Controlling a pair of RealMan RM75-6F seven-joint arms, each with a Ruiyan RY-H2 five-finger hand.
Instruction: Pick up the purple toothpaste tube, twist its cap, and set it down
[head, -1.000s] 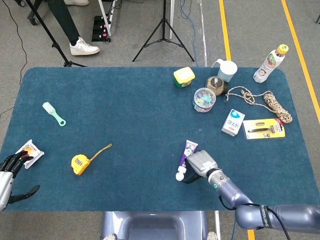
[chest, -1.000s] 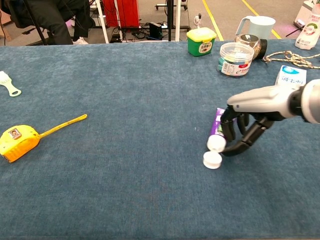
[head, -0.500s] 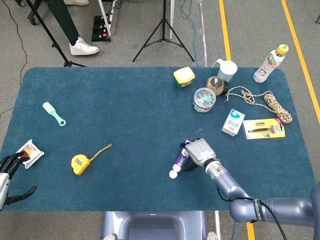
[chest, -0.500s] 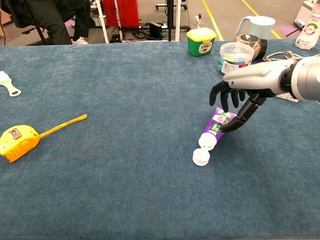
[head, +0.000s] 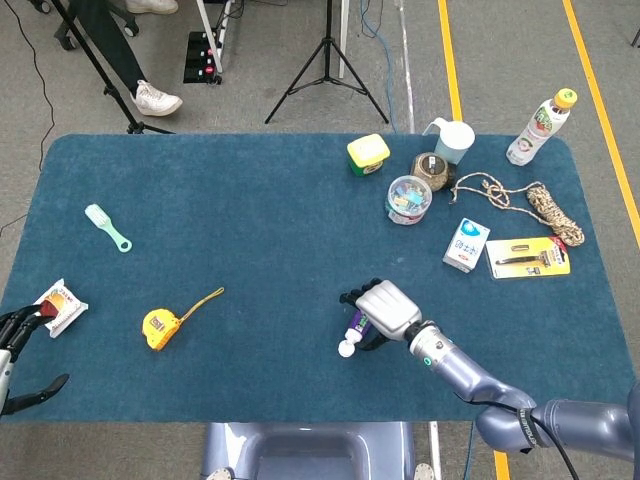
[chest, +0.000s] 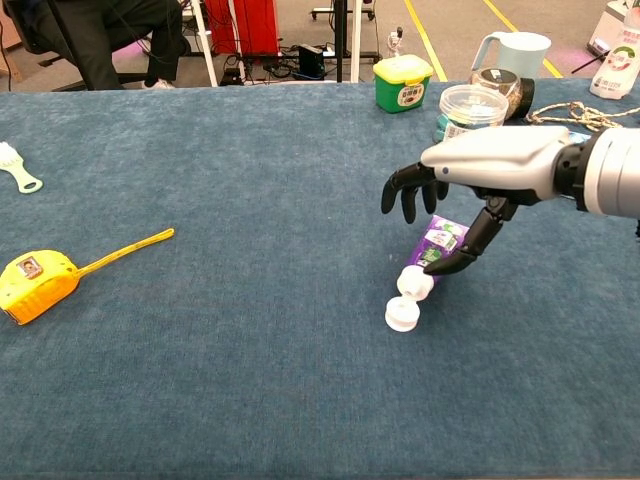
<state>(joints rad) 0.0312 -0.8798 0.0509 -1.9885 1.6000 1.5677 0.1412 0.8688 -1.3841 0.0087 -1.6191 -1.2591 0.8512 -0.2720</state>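
Right hand (chest: 470, 175) lifts off the tube (chest: 437, 245), fingers now spread apart.
Cap (chest: 402, 315) is flipped open, still attached to the tube; left hand (head: 15, 345) open at the counter's edge.

Purple tube (chest: 437, 243) w/ white cap (chest: 402, 315), yellow tape measure (chest: 36, 277)

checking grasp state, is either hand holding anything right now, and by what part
Nothing is clearly held. The right hand hovers over the purple toothpaste tube with fingers spread; only its thumb reaches the tube near the cap. The left hand at the table's edge holds nothing.
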